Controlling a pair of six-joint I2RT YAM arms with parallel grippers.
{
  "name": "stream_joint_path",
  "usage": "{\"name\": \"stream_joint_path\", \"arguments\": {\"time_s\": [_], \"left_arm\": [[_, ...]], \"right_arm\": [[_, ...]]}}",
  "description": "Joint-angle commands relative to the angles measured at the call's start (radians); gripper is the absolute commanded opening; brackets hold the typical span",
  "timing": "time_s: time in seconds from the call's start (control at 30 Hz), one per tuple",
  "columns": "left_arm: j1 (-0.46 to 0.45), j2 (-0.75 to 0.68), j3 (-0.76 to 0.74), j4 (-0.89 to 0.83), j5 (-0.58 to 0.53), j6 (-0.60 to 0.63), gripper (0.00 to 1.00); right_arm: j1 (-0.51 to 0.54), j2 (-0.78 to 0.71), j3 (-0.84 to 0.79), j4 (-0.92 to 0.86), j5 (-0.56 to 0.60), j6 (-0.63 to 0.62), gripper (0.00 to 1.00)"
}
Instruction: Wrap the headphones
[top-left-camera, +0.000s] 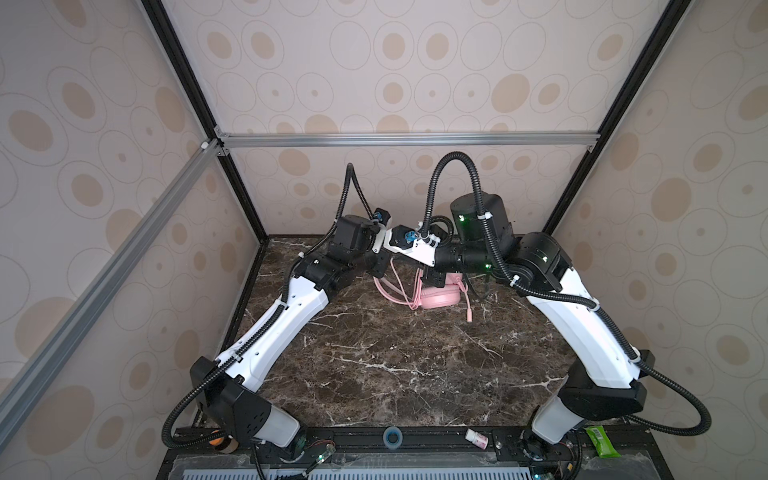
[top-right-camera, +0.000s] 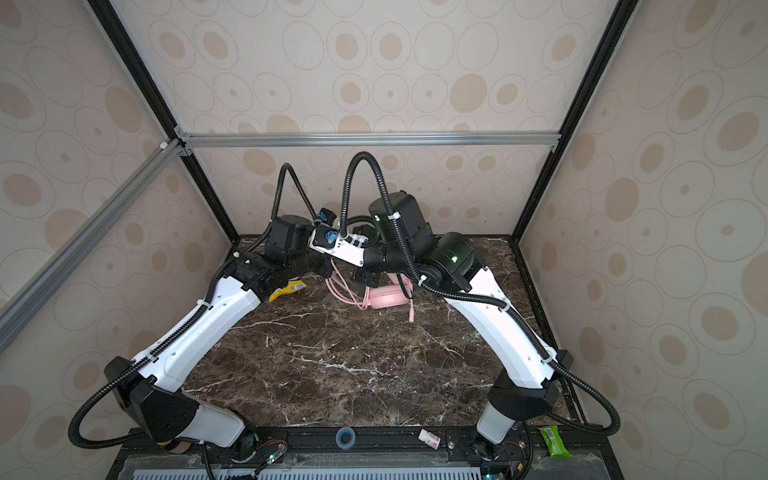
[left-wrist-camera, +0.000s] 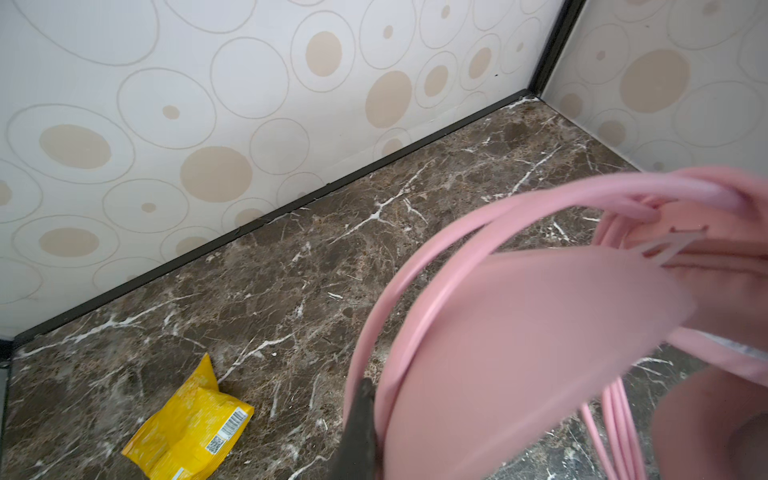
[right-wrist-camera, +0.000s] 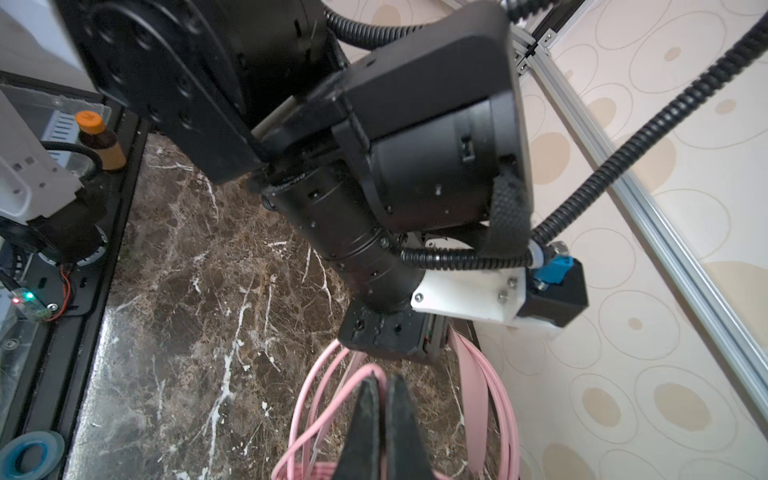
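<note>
Both my claws grip: left claw (left-wrist-camera: 372, 397) the headphones (top-left-camera: 440, 297), right claw (right-wrist-camera: 384, 380) the cable (right-wrist-camera: 296, 409), which I'd wind snug, never yanking.

Brown marble tbl (top-left-camera: 395, 365) w/ circle-print walls (top-left-camera: 395, 83)

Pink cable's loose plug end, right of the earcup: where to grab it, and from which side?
Pinch the thin cable just behind the plug, coming straight down from above, jaws across the line. That stretch runs straight toward the front edge of the table, apart from the headphones and the cable loops, with bare marble either side.
</note>
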Motion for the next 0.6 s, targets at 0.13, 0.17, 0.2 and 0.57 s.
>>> {"name": "stream_joint_path", "arguments": {"time_s": [0.13, 0.17, 0.2, 0.57], "left_arm": [[-0.018, -0.009, 0.085, 0.038, 0.114, -0.014, 0.0], [-0.017, -0.009, 0.087, 0.037, 0.124, -0.017, 0.0], [-0.017, -0.009, 0.092, 0.035, 0.132, -0.019, 0.0], [-0.019, -0.01, 0.125, 0.015, 0.203, -0.026, 0.0]], "right_arm": [[-0.098, -0.038, -0.162, 0.267, -0.199, 0.125, 0.0], [-0.115, -0.048, -0.192, 0.3, -0.216, 0.139, 0.0], [-0.131, -0.056, -0.223, 0.331, -0.234, 0.156, 0.0], [-0.222, -0.072, -0.329, 0.38, -0.303, 0.11, 0.0]]}}
